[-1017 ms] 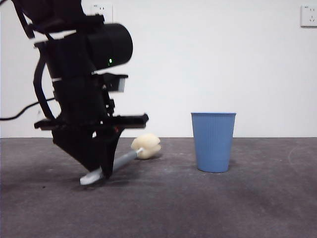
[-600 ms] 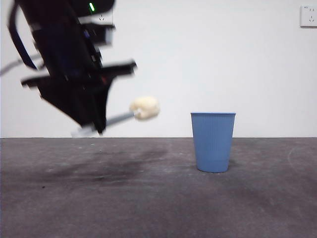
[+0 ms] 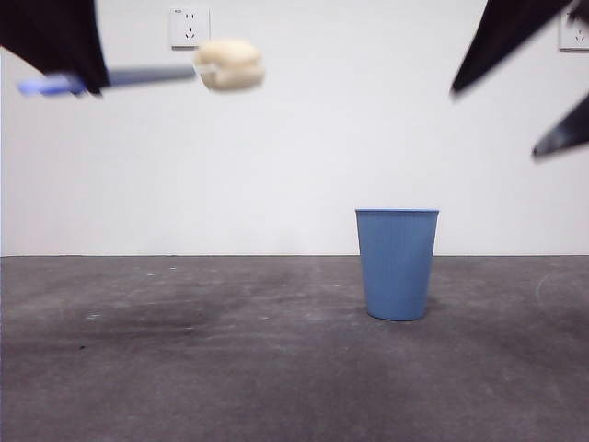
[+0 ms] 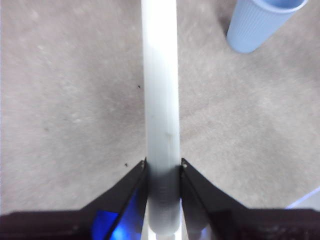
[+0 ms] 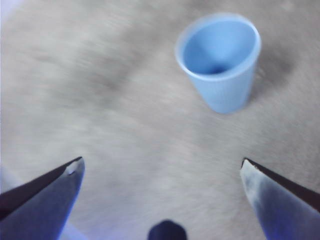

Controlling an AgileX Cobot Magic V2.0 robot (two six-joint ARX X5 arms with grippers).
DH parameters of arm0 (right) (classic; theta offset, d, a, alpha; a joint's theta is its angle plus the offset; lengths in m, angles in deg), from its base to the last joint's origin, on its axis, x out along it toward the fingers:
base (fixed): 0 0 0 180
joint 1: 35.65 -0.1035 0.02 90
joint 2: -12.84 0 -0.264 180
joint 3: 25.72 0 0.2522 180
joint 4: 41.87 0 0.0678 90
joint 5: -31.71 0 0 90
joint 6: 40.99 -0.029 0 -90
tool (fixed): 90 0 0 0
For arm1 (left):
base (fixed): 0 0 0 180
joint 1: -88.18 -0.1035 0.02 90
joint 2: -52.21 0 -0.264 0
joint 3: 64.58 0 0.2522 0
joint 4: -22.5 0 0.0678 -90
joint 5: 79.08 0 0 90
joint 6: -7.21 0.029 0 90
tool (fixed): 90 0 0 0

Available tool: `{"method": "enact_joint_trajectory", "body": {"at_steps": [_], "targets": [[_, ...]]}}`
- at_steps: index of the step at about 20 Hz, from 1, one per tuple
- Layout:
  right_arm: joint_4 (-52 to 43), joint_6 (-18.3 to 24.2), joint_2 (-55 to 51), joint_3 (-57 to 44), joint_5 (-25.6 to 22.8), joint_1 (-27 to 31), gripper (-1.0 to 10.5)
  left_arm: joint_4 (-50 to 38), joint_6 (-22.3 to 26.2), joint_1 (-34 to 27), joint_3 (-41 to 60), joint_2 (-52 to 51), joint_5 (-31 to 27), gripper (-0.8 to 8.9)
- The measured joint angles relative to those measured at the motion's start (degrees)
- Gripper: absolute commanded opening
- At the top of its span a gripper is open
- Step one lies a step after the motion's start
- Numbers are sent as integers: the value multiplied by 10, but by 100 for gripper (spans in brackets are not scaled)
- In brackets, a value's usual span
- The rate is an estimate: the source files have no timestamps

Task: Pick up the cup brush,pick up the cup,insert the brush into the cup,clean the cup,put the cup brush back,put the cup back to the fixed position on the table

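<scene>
Above table [image 3: 276, 368]: cup brush [image 3: 166, 74] aloft; cup [image 3: 397, 263] unobstructed.

We record the cup [image 3: 397, 263] as light blue with fine vertical ribs; its inside reads the same blue in the right wrist view. The cup brush [image 3: 156, 74] shows a grey handle, a bluish-white blurred end and a cream-yellow sponge head. The table [image 3: 184, 368] is dark grey with paler scuffs. Both the left gripper [image 4: 163, 167] and the right gripper [image 5: 161, 172] are black, with blue glints near their jaws. The wall [image 3: 322, 138] is white.
</scene>
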Motion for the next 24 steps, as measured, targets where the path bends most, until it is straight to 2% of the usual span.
{"method": "enact_joint_trajectory", "body": {"at_steps": [4,9,13,22,24], "targets": [[-171,-25,27,-104,-89,-50,623,32,10,0,0,-54,-1,-8],[-346,-33,105,-161,-135,-59,624,59,10,0,0,-66,-1,-8],[-487,-33,200,-161,-137,-59,625,67,10,0,0,-66,-1,-9],[-709,-29,365,-161,-138,-59,626,75,10,0,0,-66,0,-9],[-743,-28,392,-161,-150,-59,626,75,9,0,0,-66,0,-8]]}}
